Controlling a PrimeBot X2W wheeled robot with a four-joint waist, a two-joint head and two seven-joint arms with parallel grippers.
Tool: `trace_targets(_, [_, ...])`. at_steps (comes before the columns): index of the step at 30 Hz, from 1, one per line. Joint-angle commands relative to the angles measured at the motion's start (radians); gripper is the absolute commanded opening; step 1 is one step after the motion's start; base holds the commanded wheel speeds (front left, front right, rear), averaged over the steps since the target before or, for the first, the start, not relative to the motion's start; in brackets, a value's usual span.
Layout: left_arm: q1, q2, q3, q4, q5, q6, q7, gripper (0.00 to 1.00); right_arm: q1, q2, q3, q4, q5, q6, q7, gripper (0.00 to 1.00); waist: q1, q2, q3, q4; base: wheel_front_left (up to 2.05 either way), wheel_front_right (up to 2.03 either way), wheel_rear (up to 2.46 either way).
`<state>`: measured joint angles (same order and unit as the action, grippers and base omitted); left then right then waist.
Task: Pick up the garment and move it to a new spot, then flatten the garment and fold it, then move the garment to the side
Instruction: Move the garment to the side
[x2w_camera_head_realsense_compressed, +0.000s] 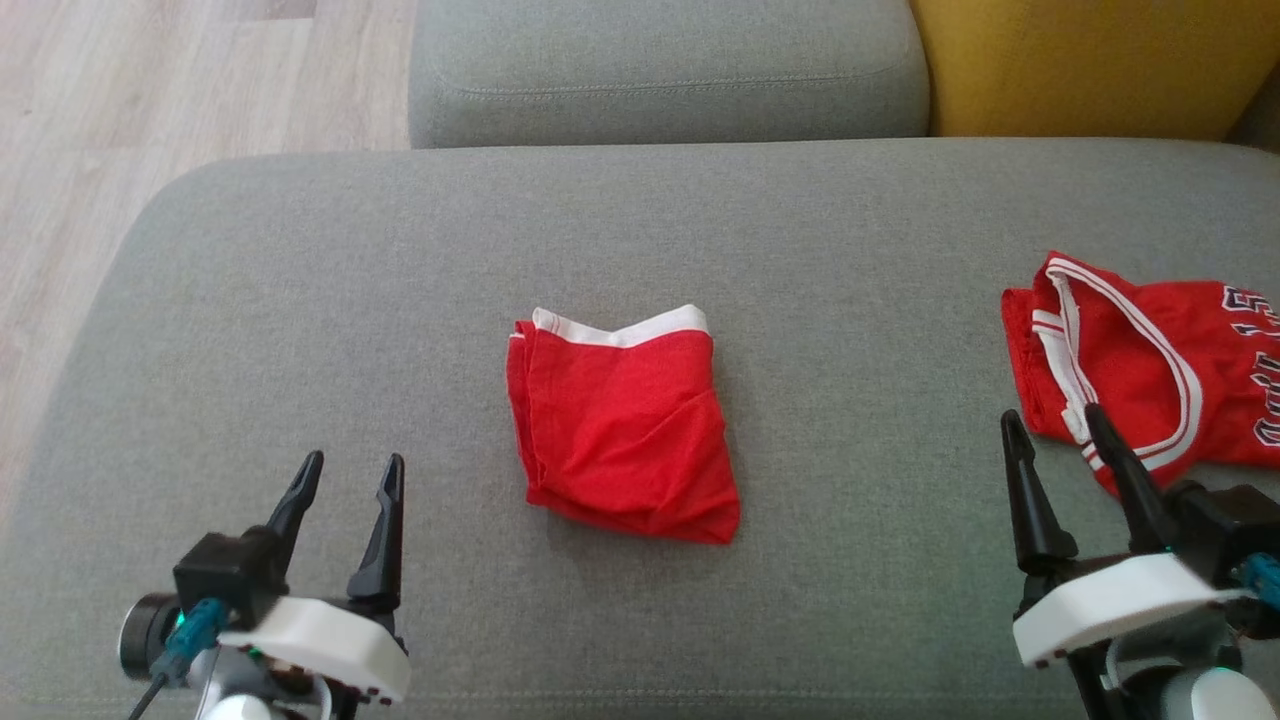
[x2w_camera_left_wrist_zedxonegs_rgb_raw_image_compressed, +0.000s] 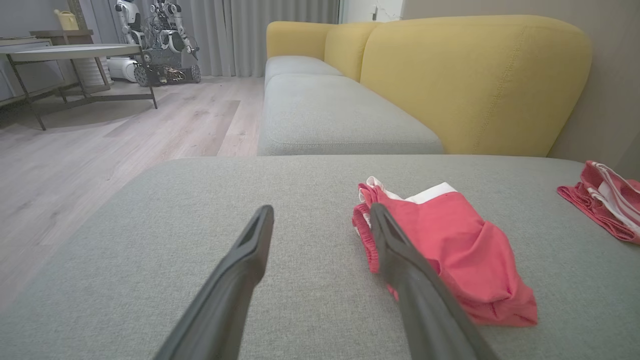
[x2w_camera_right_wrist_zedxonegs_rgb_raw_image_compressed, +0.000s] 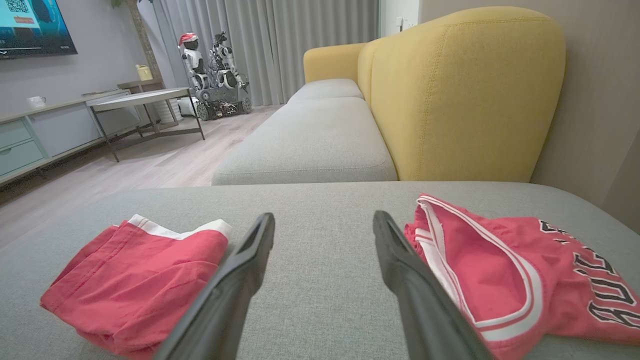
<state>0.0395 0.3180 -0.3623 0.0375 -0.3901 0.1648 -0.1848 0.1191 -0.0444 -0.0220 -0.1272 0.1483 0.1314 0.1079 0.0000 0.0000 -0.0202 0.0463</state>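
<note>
Garments: two, both red, namely one pair of folded shorts (x2w_camera_head_realsense_compressed: 622, 430) with a white waistband and one jersey (x2w_camera_head_realsense_compressed: 1140, 370) with white trim and dark lettering. Grippers: two, the left gripper (x2w_camera_head_realsense_compressed: 356, 458) and the right gripper (x2w_camera_head_realsense_compressed: 1052, 412), each with two dark fingers, four fingers in total. Grey seat cushions: three in a row, the near cushion (x2w_camera_left_wrist_zedxonegs_rgb_raw_image_compressed: 150, 225), the middle cushion (x2w_camera_left_wrist_zedxonegs_rgb_raw_image_compressed: 340, 120) and the far cushion (x2w_camera_left_wrist_zedxonegs_rgb_raw_image_compressed: 295, 64). Yellow backrest (x2w_camera_left_wrist_zedxonegs_rgb_raw_image_compressed: 475, 85): three padded sections. Table (x2w_camera_left_wrist_zedxonegs_rgb_raw_image_compressed: 70, 51): one. Wall screen (x2w_camera_right_wrist_zedxonegs_rgb_raw_image_compressed: 30, 25): one. Other robots by the curtain: two, a capped robot (x2w_camera_right_wrist_zedxonegs_rgb_raw_image_compressed: 191, 57) and a second robot (x2w_camera_right_wrist_zedxonegs_rgb_raw_image_compressed: 225, 57).
</note>
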Motion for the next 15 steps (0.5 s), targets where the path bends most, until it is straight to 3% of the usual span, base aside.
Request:
trace_targets(1, [-0.039,0.026,0.038,-0.035,0.000,0.007,0.002,1.00,-0.021,-0.006,0.024,-0.039,0.002,-0.001,0.005,1.00,0.0000,0.0000,0.001,0.000,0.00,0.00,0.00])
trace_targets(15, [-0.045,0.029,0.029,-0.037,-0.001,0.015,0.005,1.00,-0.028,-0.006,0.022,-0.024,0.008,-0.001,0.002,1.00,0.0000,0.0000,0.004,0.001,0.00,0.00,0.00])
